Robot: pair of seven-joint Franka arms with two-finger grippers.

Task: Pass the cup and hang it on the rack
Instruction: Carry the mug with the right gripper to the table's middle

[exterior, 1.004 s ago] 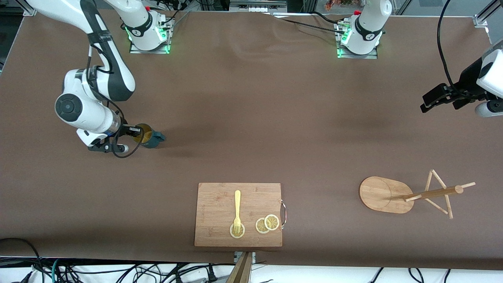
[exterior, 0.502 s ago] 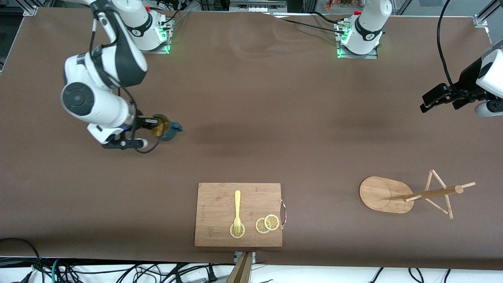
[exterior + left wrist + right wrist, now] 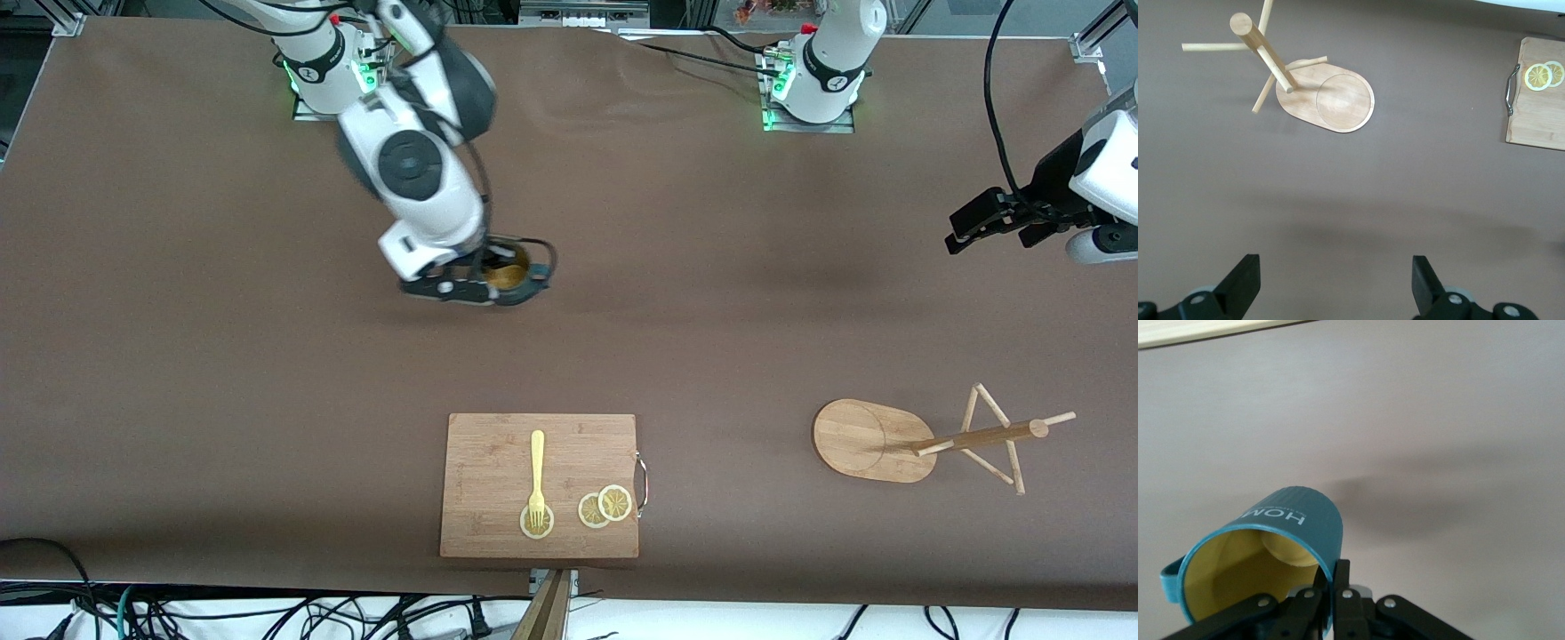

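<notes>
The cup [image 3: 516,281], teal with a yellow inside, hangs tilted over the bare brown cloth in the middle of the table. My right gripper [image 3: 491,276] is shut on its rim. In the right wrist view one finger is inside the cup [image 3: 1288,537] and one outside, with the right gripper [image 3: 1333,572] pinching the wall; the handle points left. The bamboo rack [image 3: 976,436] stands on its oval base [image 3: 862,440] toward the left arm's end. My left gripper [image 3: 958,233] waits open over that end of the table. The left gripper [image 3: 1336,277] is empty, and its view shows the rack [image 3: 1268,53].
A wooden cutting board [image 3: 493,462] lies near the front edge, nearer to the front camera than the held cup. It carries a yellow fork [image 3: 537,467] and lemon slices [image 3: 605,506]. The board's metal handle [image 3: 1511,90] faces the rack.
The right arm has swung the cup from the right arm's end of the table to over the middle. The left arm has barely moved.
</notes>
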